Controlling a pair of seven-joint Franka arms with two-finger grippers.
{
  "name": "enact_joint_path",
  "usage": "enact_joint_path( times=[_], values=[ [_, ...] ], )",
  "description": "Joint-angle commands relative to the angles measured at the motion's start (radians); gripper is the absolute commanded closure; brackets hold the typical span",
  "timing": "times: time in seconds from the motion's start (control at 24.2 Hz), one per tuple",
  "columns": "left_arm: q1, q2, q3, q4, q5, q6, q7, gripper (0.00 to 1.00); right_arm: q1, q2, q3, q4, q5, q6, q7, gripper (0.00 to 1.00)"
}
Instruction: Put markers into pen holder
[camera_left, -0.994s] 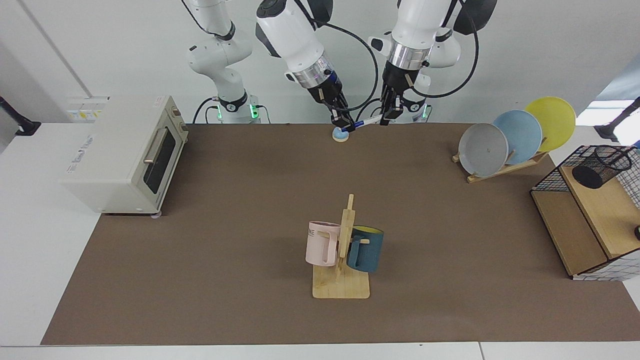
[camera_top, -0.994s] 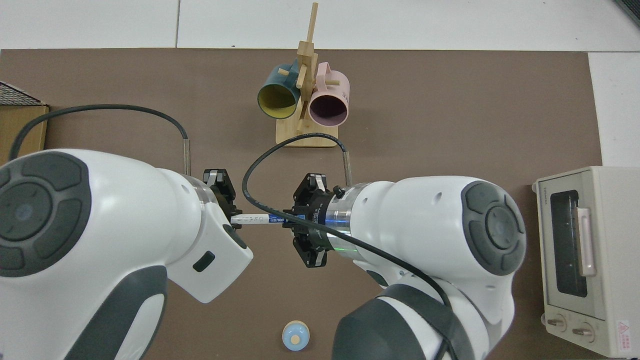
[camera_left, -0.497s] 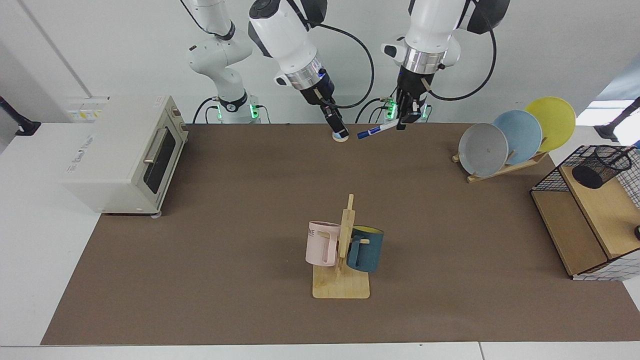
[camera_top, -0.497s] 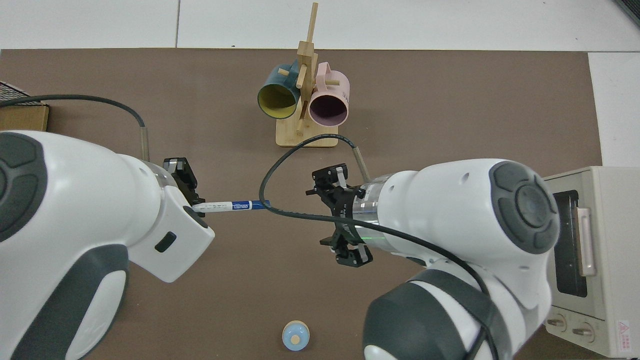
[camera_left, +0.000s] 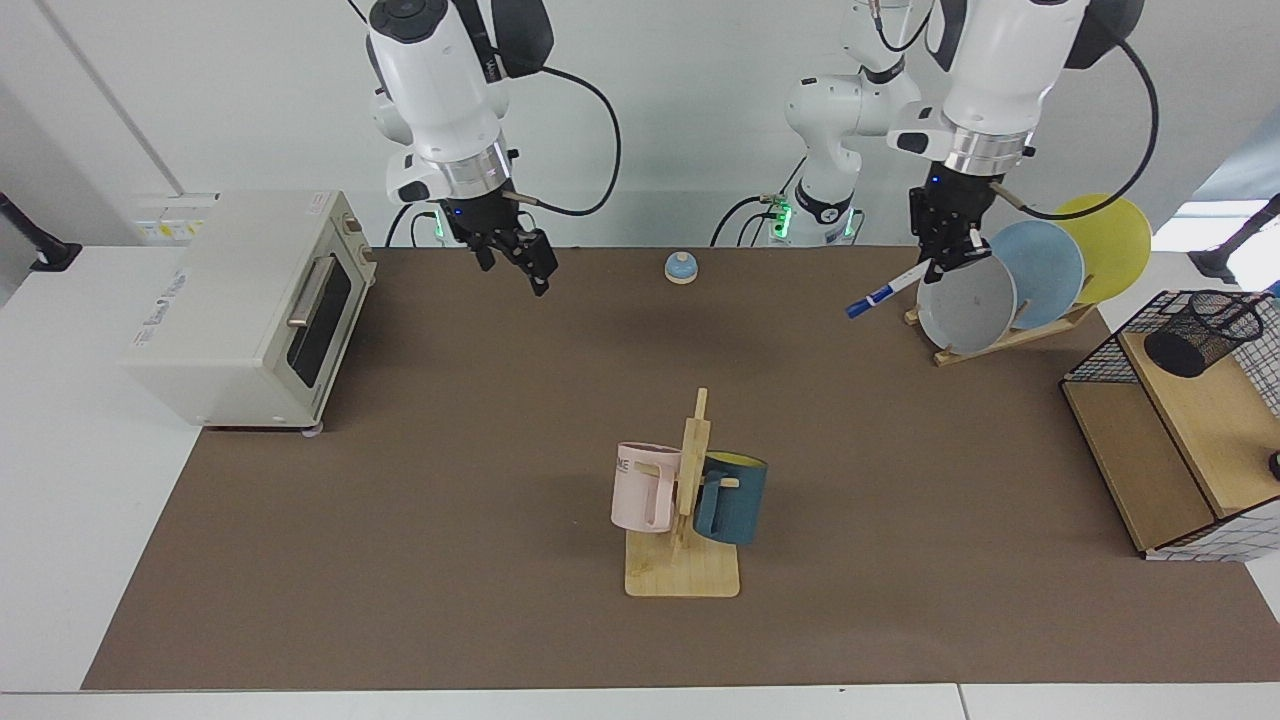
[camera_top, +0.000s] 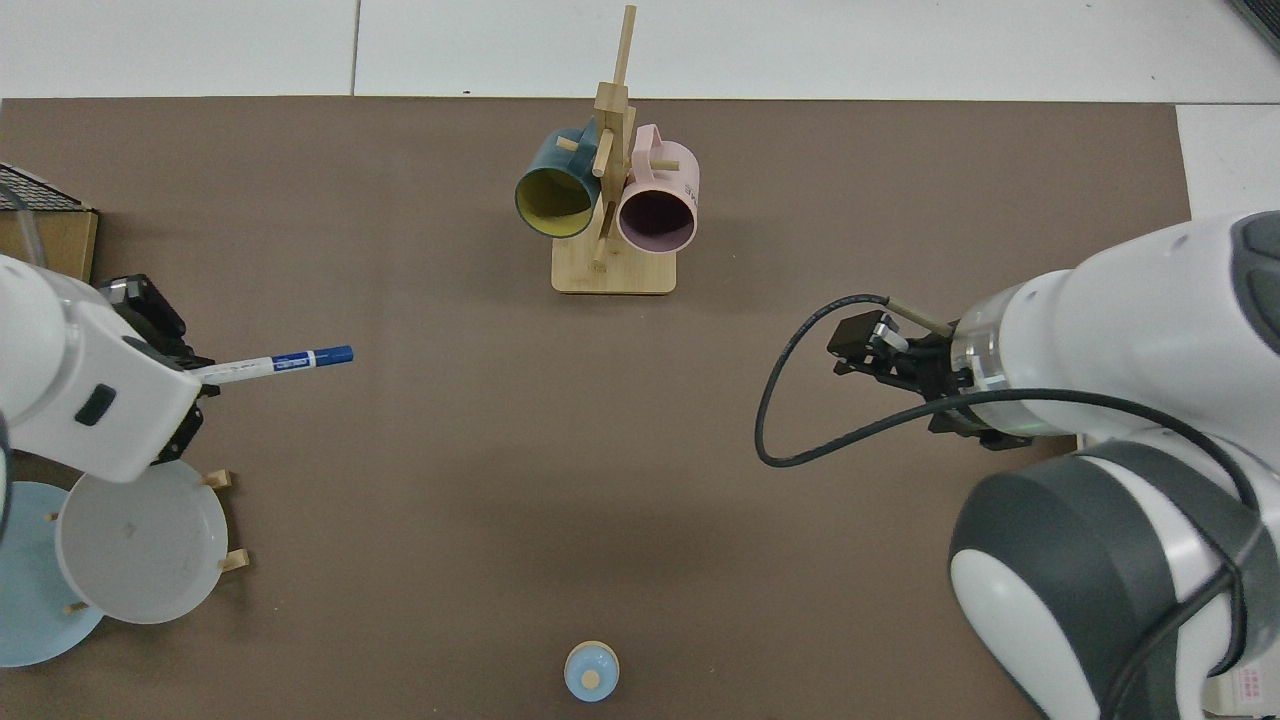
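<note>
Facing view first: one marker (camera_left: 886, 291), one pen holder (camera_left: 1200, 333), two arms. The left gripper (camera_left: 946, 262) hangs in front of the grey plate (camera_left: 966, 300) with its jaws clamped on the marker's white end, and the blue cap slants down and away toward the middle of the desk (camera_left: 450, 560). The pen holder sits well apart from it, on the wooden shelf (camera_left: 1180, 440) at the far edge. Three plates in the rack: grey, blue plate (camera_left: 1045, 262), yellow plate (camera_left: 1110, 240). Two mugs on the wooden tree, pink mug (camera_left: 643, 488) and dark-blue mug (camera_left: 731, 497). One toaster oven (camera_left: 250, 305), one small blue bell (camera_left: 681, 267). The right gripper (camera_left: 520, 262) hovers near the oven holding nothing; its jaws stand wide open. Half a second ago both grippers were close together above the bell; now they have swung far apart, the left one carrying the marker toward the plates.

Top view next: the marker (camera_top: 275, 364) juts out level from the left gripper (camera_top: 185, 375), just above the grey plate (camera_top: 140, 540). The right gripper (camera_top: 865, 350) is out over bare desk (camera_top: 500, 480), well clear of the marker, having pulled back from the centre toward the oven side. The bell (camera_top: 591, 671) and both mugs (camera_top: 655, 205) (camera_top: 550, 195) have stayed put.
</note>
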Motion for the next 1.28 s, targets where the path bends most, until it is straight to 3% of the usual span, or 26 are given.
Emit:
enact_joint_path(
  times=[0.0, 0.21, 0.33, 0.87, 1.24],
  values=[
    [-0.002, -0.01, 0.092, -0.025, 0.049, 0.058, 0.029, 1.0, -0.113, -0.022, 0.015, -0.011, -0.068, -0.03, -0.329, 0.0],
    [-0.001, 0.01, 0.187, -0.019, 0.107, 0.103, 0.078, 1.0, -0.236, -0.025, 0.014, -0.008, -0.076, -0.053, -0.724, 0.0],
    [-0.001, 0.031, 0.242, -0.005, 0.13, 0.121, 0.119, 1.0, -0.276, -0.041, 0.017, -0.008, -0.07, -0.062, -0.861, 0.0],
    [0.021, 0.203, 0.436, 0.208, 0.345, 0.179, 0.39, 1.0, -0.285, -0.035, 0.009, 0.044, -0.072, -0.073, -0.756, 0.0],
    [0.024, 0.222, 0.509, 0.23, 0.466, 0.21, 0.486, 1.0, -0.285, -0.05, 0.012, 0.038, -0.055, -0.071, -0.751, 0.0]
  ],
)
